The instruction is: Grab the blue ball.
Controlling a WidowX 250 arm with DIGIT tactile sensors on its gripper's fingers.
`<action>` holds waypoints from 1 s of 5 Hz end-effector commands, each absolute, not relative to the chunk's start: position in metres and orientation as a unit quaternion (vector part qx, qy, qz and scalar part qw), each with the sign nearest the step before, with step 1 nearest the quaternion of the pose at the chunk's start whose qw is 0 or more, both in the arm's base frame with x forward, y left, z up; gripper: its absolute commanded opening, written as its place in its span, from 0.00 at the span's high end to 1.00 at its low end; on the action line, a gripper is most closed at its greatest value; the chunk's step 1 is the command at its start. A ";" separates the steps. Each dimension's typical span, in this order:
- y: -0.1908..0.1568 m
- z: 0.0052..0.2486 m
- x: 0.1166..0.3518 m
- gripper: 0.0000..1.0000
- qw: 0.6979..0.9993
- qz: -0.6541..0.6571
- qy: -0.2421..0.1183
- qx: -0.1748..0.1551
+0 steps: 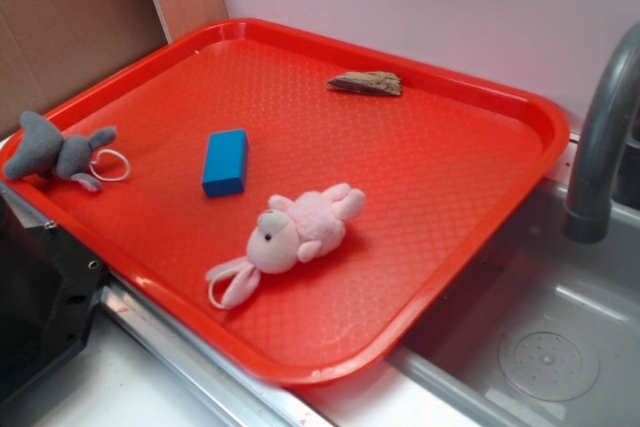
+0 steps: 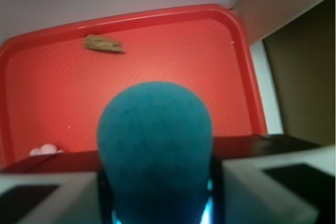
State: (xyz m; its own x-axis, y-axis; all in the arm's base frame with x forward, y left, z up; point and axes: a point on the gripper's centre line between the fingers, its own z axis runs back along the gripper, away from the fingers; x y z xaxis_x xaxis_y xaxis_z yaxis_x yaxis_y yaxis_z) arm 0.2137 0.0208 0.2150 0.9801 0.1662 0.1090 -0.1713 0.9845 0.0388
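Observation:
The blue ball (image 2: 155, 129), teal and fuzzy, fills the lower middle of the wrist view. It is squeezed between the two grey fingers (image 2: 273, 192) of my gripper (image 2: 157, 184), which is shut on it. The ball hides the tray directly behind it. The red tray (image 2: 247, 77) lies beyond the ball. In the exterior view neither the gripper nor the ball shows; the tray (image 1: 520, 107) and the things on it are seen there.
On the tray lie a flat blue block (image 1: 225, 162), a pink plush (image 1: 295, 232), a grey plush (image 1: 62, 150) at the left rim and a brown wood piece (image 1: 366, 83) at the back. A grey faucet (image 1: 600, 147) and sink (image 1: 540, 347) stand right.

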 end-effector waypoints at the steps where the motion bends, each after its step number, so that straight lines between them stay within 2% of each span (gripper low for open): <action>1: 0.010 0.206 0.208 1.00 0.995 0.081 -0.054 0.034; 5: 0.009 0.198 0.206 1.00 0.995 0.081 -0.046 0.033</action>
